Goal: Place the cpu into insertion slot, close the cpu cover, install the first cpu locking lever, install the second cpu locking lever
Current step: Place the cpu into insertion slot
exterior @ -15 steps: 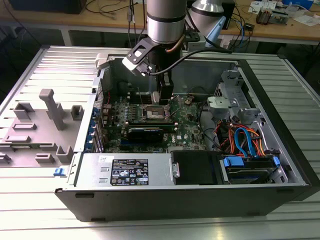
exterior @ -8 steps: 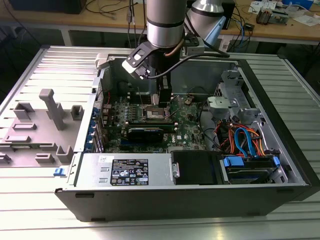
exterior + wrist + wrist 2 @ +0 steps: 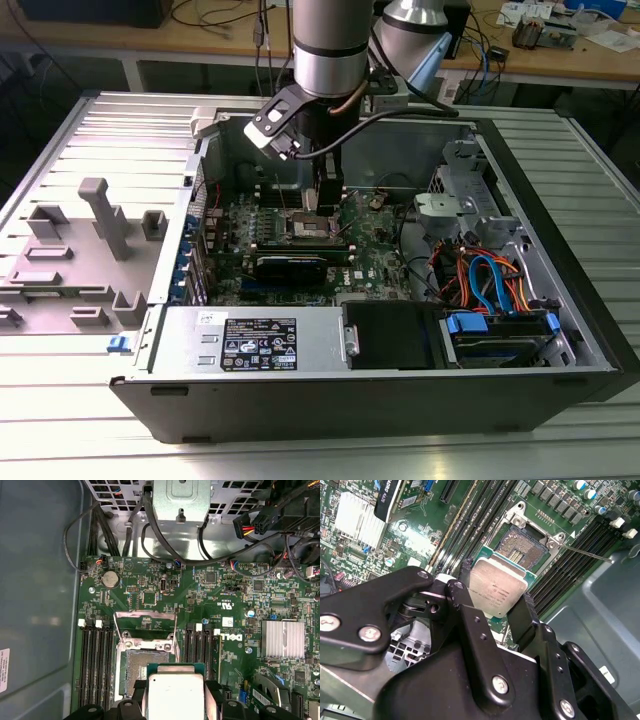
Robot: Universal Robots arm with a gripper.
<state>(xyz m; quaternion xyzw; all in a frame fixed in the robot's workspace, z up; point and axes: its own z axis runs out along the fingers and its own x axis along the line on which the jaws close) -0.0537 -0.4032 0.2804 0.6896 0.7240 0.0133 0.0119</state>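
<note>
Second wrist view: the gripper (image 3: 494, 594) is squeezed tight on the cpu (image 3: 497, 587), with a black finger on each of two edges.

The chip is held flat with its shiny side up, partly over the insertion slot (image 3: 522, 547), I think so it can go in straight. The slot is bare and its dark middle shows. Past it, in the first wrist view, the cpu cover (image 3: 145, 615) looks flipped up out of the way, though I can't be sure. A thin locking lever (image 3: 585, 553) sticks out sideways, unhooked.

Silver-grey round arm (image 3: 325, 45), black cable (image 3: 395, 113) looping beside it; black jointed hand (image 3: 495, 594) dotted with silver screws (image 3: 500, 684).
</note>
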